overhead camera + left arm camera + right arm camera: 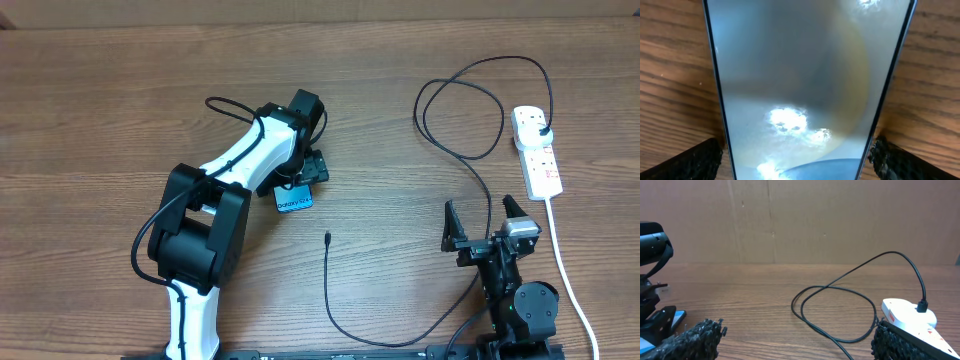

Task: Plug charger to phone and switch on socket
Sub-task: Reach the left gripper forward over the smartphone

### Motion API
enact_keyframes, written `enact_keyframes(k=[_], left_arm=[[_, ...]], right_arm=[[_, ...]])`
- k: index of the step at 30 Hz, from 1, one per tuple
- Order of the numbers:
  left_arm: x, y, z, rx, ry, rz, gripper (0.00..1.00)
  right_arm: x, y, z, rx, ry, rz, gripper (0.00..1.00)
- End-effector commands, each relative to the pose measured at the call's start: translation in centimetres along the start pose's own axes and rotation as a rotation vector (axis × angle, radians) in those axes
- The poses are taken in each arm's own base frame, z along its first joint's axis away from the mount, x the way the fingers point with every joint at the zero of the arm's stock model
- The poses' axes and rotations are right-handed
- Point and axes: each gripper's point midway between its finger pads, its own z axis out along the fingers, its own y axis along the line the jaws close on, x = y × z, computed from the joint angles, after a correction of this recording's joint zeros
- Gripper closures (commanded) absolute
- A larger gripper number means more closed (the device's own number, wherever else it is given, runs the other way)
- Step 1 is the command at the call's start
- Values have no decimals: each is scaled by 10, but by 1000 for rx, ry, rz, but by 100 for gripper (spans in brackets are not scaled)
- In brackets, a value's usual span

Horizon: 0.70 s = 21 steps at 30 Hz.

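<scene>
Left pincer (795, 162) straddles the phone (795, 75), jaws apart; slick, fragile glass likely wants gentle grip on long edges.

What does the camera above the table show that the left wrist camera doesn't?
Only the overhead view shows the charger, with its small tip lying loose on the wood and its plug in the socket at the far right. It also shows the right gripper, open and empty.

Only the left wrist view shows the left gripper close up. Its fingers stand on either side of the phone, and bright reflections sit on the glass.

Both show the phone and the wooden table.
</scene>
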Motion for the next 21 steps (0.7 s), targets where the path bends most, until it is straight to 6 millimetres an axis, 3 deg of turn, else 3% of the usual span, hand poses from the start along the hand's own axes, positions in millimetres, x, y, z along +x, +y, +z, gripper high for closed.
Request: enact_keyframes(k=[1, 6, 13, 21], left_arm=[[8, 8, 26, -64, 34, 11, 0], [0, 7, 26, -64, 0, 10, 0], [-17, 24, 24, -168, -98, 11, 0], [-5, 23, 26, -153, -43, 15, 0]], right_arm=[[2, -1, 0, 5, -2, 3, 0], [2, -1, 0, 5, -2, 4, 0], [2, -1, 0, 5, -2, 3, 0], [2, -1, 0, 5, -2, 3, 0]])
